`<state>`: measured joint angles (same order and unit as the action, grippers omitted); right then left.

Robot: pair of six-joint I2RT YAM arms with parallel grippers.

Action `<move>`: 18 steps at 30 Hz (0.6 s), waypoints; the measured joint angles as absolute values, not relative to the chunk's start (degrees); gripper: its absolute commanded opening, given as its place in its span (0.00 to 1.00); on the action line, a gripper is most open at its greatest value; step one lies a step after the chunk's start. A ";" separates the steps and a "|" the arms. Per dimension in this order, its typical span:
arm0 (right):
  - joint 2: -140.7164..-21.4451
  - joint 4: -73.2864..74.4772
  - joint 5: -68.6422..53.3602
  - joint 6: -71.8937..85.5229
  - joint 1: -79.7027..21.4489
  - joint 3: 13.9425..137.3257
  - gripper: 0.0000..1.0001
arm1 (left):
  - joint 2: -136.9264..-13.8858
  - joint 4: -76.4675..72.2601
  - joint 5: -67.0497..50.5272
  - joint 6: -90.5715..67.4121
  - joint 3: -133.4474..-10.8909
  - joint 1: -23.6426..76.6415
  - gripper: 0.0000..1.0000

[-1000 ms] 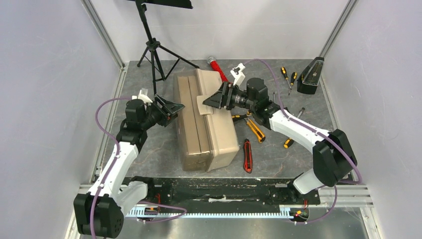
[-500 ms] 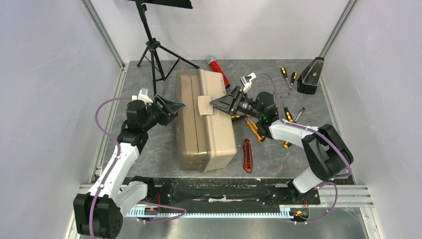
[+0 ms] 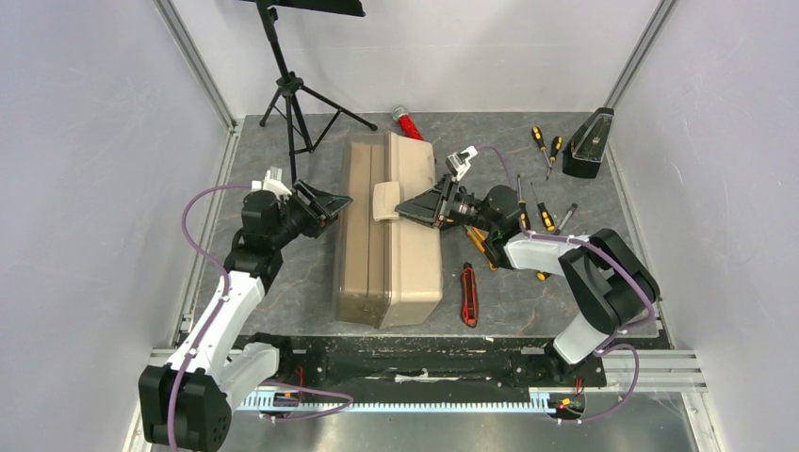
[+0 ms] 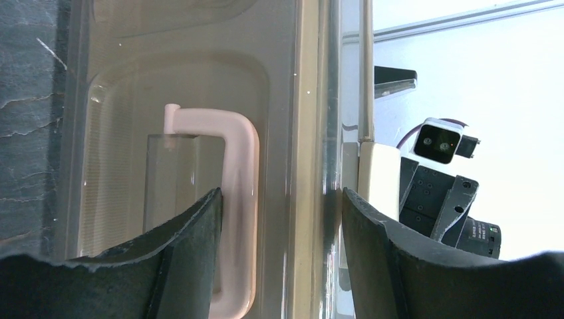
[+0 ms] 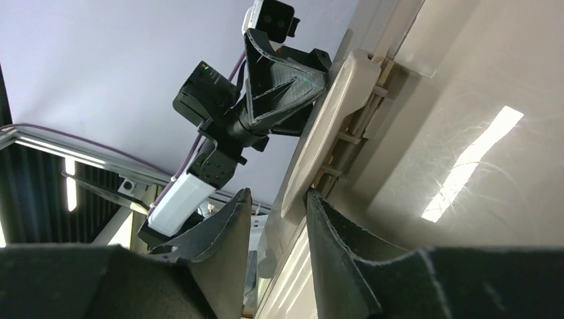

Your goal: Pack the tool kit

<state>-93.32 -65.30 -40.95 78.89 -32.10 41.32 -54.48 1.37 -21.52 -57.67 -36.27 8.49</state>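
Logging the toolbox (image 3: 391, 259) in the middle of the table (image 3: 283, 282), lid shut, its long side running near to far. The left gripper (image 3: 332, 201) sits just beside the box's left face. In the left wrist view its fingers (image 4: 189, 232) stand spread, with the box's seam between them and the cream handle (image 4: 243, 173) passing behind one finger; they clamp the box's edge. The right gripper (image 3: 407, 208) reaches in from the right to the cream latch (image 3: 386, 201) at the seam on top of the box. In the right wrist view the jaws are narrowed with the latch's lower edge between them; I cannot tell whether the pads actually pinch it. Loose on the table to the right of the box: a red knife (image 3: 468, 294) near the front, an orange knife (image 3: 482, 247) partly under the right arm, and two screwdrivers (image 3: 539, 139) at the far right, beside a black metronome (image 3: 586, 143). A red cylinder (image 3: 408, 124) lies just behind the box.
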 measured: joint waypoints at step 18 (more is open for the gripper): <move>-80.14 -0.32 -25.06 29.23 -32.18 63.96 0.76 | -52.66 8.25 -16.97 -56.31 -39.11 9.15 0.24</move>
